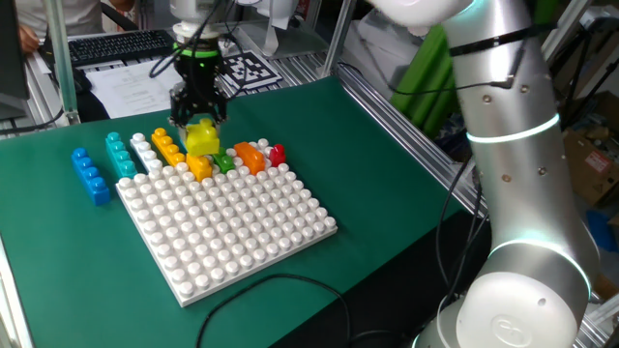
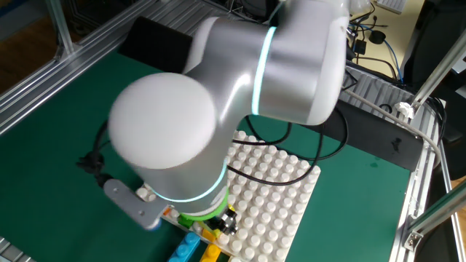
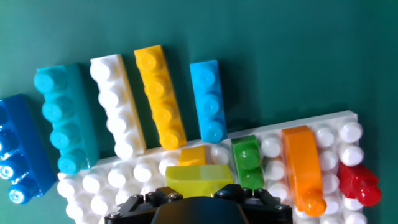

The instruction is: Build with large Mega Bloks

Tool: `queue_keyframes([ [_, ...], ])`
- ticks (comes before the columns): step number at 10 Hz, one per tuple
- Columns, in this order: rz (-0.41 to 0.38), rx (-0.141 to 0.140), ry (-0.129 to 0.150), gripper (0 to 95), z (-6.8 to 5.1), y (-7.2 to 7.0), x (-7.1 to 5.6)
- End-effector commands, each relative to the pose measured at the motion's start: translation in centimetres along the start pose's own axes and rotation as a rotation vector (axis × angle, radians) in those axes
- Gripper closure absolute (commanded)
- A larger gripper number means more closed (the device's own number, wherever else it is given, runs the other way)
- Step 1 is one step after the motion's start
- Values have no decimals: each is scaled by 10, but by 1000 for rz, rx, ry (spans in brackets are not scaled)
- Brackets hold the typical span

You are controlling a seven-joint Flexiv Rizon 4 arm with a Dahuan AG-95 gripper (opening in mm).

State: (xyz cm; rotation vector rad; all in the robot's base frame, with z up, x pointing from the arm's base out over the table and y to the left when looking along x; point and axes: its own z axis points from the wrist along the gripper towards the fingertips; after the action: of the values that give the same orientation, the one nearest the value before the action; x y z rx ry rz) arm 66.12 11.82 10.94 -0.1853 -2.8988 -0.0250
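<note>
My gripper (image 1: 200,130) is shut on a yellow Mega Blok (image 1: 202,140), holding it over the back edge of the white baseplate (image 1: 232,222). In the hand view the yellow brick (image 3: 198,176) sits between the jaws, just above a small orange brick (image 3: 194,154). Green (image 3: 247,160), orange (image 3: 303,165) and red (image 3: 359,183) bricks stand on the same back row. Dark blue (image 3: 18,155), teal (image 3: 62,118), white (image 3: 115,102), yellow-orange (image 3: 160,96) and light blue (image 3: 208,99) long bricks lie side by side on the green mat behind the plate.
The arm's body fills most of the other fixed view, showing only part of the baseplate (image 2: 277,189). A cable (image 1: 290,282) trails on the mat in front of the plate. A keyboard (image 1: 116,43) and papers lie beyond the mat's far edge.
</note>
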Motion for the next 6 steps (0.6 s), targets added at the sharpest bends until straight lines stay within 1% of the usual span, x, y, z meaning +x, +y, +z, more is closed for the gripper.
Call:
queue_keyframes([
  [1,12,9,7,950,-3,1,-5],
  [4,36,24,8,950,-4,1,-6],
  [5,25,34,12,950,-4,1,-6],
  [6,-2,35,18,950,-4,1,-6],
])
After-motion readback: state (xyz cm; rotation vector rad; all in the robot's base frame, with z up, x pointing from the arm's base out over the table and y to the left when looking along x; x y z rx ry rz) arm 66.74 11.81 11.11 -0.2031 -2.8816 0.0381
